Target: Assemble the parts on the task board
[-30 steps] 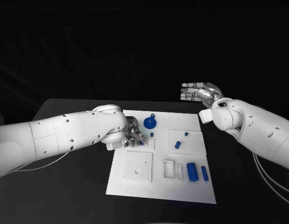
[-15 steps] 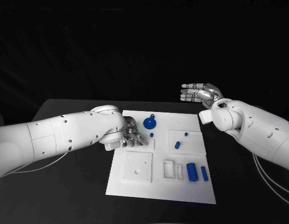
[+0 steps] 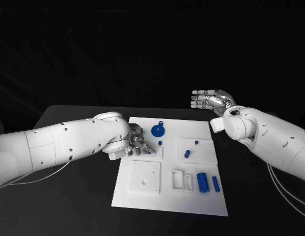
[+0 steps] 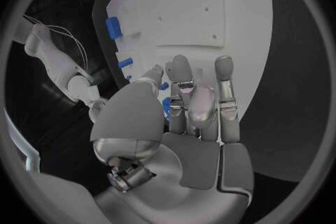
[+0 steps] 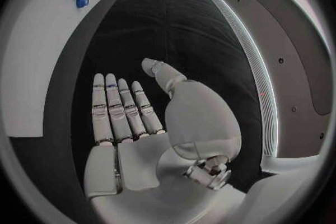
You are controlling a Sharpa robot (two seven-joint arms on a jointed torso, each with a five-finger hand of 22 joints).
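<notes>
My left hand [image 3: 139, 146] low over the board [image 3: 168, 196], fingers [image 4: 223, 87] over a blue part [image 4: 166, 105], grip I cannot tell; right hand [image 3: 209, 99] raised beyond the counter [image 3: 75, 196], fingers straight, close together, empty

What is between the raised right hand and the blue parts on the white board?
Nothing visible. The right hand hangs open past the table's far edge, beyond the board, off its far right corner, with bare table between it and the parts. The left hand hovers over the board's left side, not in that path.
</notes>
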